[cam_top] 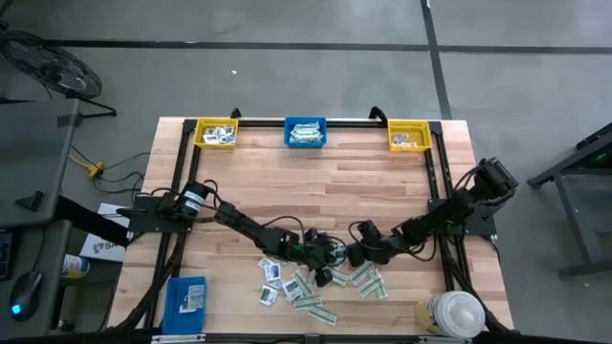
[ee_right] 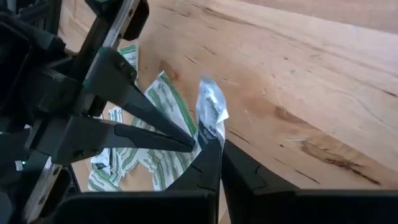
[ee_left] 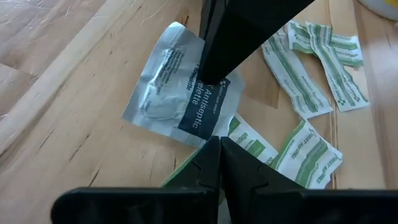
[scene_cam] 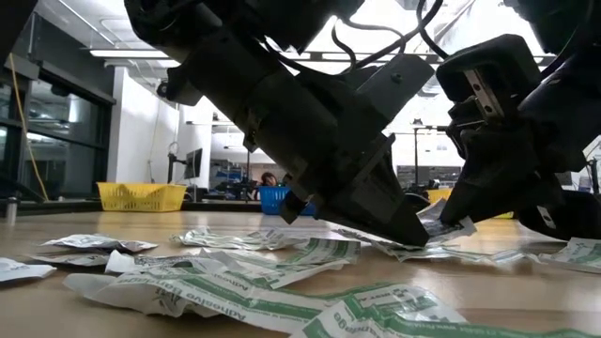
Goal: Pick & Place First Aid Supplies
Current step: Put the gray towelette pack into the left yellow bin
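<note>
A white antiseptic packet with a dark blue label (ee_left: 186, 93) sits among scattered first aid supplies near the table's front middle (cam_top: 306, 287). Both grippers meet at it. My left gripper (cam_top: 332, 254) reaches in from the table's left and is shut at the packet's corner. My right gripper (cam_top: 353, 256) comes from the right and is shut on the same packet (ee_right: 210, 112). Green-and-white strip packets (ee_left: 311, 68) lie flat on the wood around them. My left gripper pinches a corner of the antiseptic packet (ee_left: 215, 132) at its fingertips, slanting down from the table's left. My right gripper pinches the packet's label end (ee_right: 208, 138) between its two fingers, slanting down from the right. The packet's free end (ee_right: 211, 99) stands up above these fingers, tilted off the wood.
Two yellow bins (cam_top: 216, 133) (cam_top: 409, 136) and a blue bin (cam_top: 305, 132) stand along the far edge. Another blue bin (cam_top: 186, 304) sits at the near left, a white-capped bottle (cam_top: 451, 313) at the near right. Bare wood lies between the pile and the far bins.
</note>
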